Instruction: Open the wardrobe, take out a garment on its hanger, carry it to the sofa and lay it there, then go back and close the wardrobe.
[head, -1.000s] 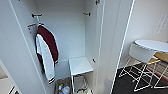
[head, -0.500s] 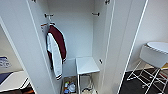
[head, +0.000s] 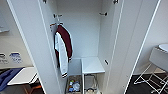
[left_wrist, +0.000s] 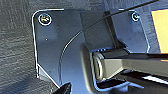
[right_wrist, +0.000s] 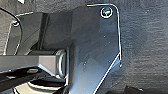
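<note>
The wardrobe stands straight ahead in the head view with both white doors swung open, the left door and the right door framing a white inside. On its left side a maroon jacket with white sleeves and striped cuffs hangs from a hanger. Black hooks sit high on the right inner wall. Both wrist views look down past the robot's own dark plate onto dark carpet.
A low white shelf sits at the wardrobe's bottom right, with a wire basket of small items below it. A white chair on wire legs stands at the right. A small white table and blue cloth lie at the left.
The camera has backed away a little from the wardrobe and turned left, so its inside looks slightly smaller and the white chair has slid toward the right edge. The jacket hangs as before.
</note>
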